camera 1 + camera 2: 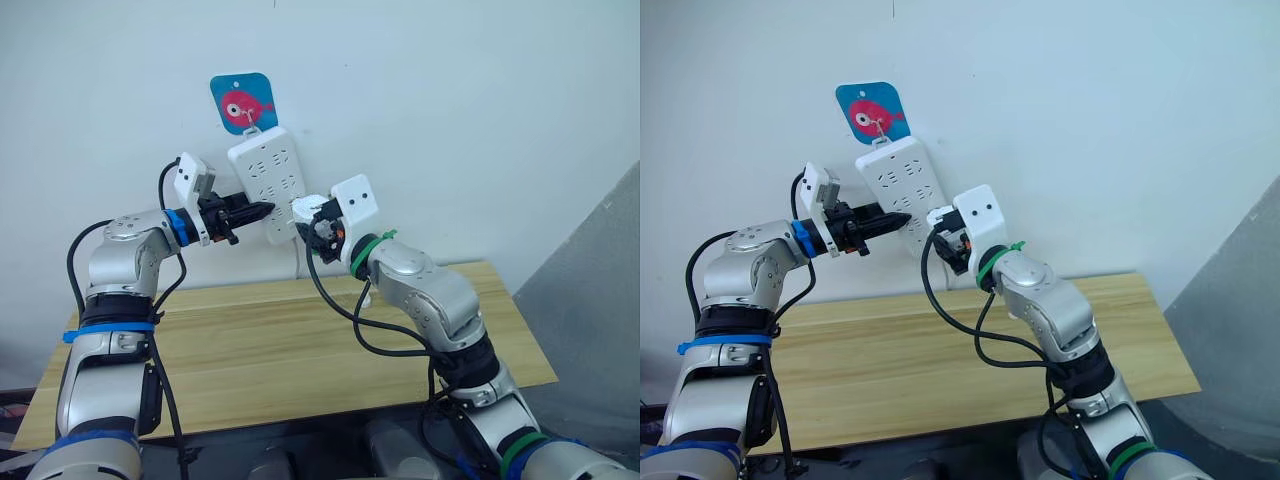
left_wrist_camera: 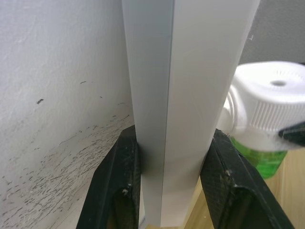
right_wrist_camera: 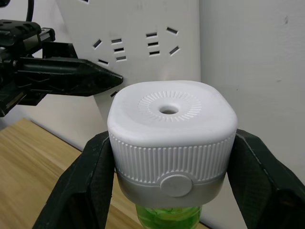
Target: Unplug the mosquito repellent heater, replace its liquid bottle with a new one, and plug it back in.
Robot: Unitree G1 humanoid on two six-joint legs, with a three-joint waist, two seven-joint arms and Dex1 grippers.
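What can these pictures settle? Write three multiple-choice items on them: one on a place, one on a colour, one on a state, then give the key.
1. Where is the power strip?
A. flat on the table
B. hanging on the wall
C. on the floor

2. What colour is the liquid in the bottle under the mosquito repellent heater?
A. green
B. red
C. clear

3. What does the right end effector do?
A. hangs open, away from everything
B. grips the table edge
C. is closed on the heater

Key:
1 B, the strip hangs from a hook on a blue card against the wall above the wooden table.
2 A, green liquid shows below the white body in both wrist views.
3 C, the right wrist view shows both black fingers pressed on the heater's sides, while the left end effector clamps the strip's edge.
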